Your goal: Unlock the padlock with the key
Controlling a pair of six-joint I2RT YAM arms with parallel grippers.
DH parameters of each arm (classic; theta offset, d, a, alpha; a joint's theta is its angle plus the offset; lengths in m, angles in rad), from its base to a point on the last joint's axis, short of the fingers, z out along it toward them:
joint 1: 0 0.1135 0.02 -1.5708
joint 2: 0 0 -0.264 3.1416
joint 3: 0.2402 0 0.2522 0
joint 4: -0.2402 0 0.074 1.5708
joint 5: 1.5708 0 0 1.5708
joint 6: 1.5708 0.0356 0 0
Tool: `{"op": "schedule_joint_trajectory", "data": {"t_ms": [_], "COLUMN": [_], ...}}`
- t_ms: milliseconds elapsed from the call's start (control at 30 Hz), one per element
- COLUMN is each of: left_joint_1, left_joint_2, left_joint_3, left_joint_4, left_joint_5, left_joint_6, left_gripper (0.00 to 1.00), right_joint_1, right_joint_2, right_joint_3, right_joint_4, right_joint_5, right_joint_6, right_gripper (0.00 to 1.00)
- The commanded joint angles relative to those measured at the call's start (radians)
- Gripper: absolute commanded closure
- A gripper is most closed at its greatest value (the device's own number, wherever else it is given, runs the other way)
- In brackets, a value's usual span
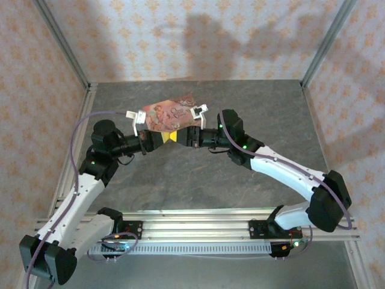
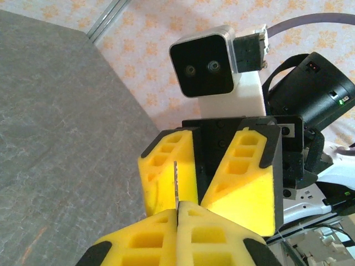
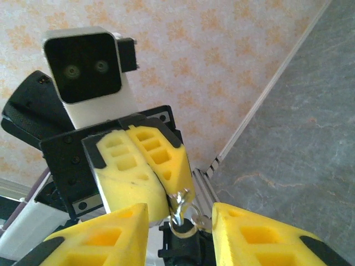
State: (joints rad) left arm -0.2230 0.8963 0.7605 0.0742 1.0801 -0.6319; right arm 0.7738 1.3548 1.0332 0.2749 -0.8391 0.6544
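Left wrist view: the key (image 2: 176, 185) is seen pinched between the pressed-together fingers of the left gripper (image 2: 177, 206), with its blade poking up at lower centre. On the right wrist view, the key (image 3: 178, 244) is found at bottom centre, between the parted fingers of the right gripper (image 3: 180, 209).

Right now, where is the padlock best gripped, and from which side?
The padlock's body, probably, pinched across its sides from the end opposite the key; the left gripper's key needs the other end free.
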Motion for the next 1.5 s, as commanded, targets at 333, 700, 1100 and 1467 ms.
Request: {"op": "schedule_joint_trajectory", "data": {"t_ms": [333,700,1100,1467], "left_joint_1": [-0.004,-0.004,-0.005,-0.004], "left_joint_2": [-0.005,0.004,0.018,0.040], "left_joint_3": [0.025,0.032,0.087,0.211], "left_joint_4": [0.033,0.027,-0.223,-0.638], "left_joint_5": [0.060,0.069,-0.001,-0.243], "left_joint_6": [-0.009,-0.009,0.107,0.352], "left_gripper": [1.00,1.00,1.00,0.55], "right_joint_1": [-0.033,-0.027,-0.026,-0.038], "right_joint_2": [-0.048,-0.009,-0.014,-0.006], "right_joint_3": [-0.013,-0.004,0.028,0.227], "right_joint_4": [0.066,0.133,-0.022,-0.663], "right_joint_5": [0.028,-0.053,0.010,0.182], "right_joint_6": [0.003,0.054,-0.039,-0.541], "right_gripper": [0.73,0.89,1.00,1.00]}}
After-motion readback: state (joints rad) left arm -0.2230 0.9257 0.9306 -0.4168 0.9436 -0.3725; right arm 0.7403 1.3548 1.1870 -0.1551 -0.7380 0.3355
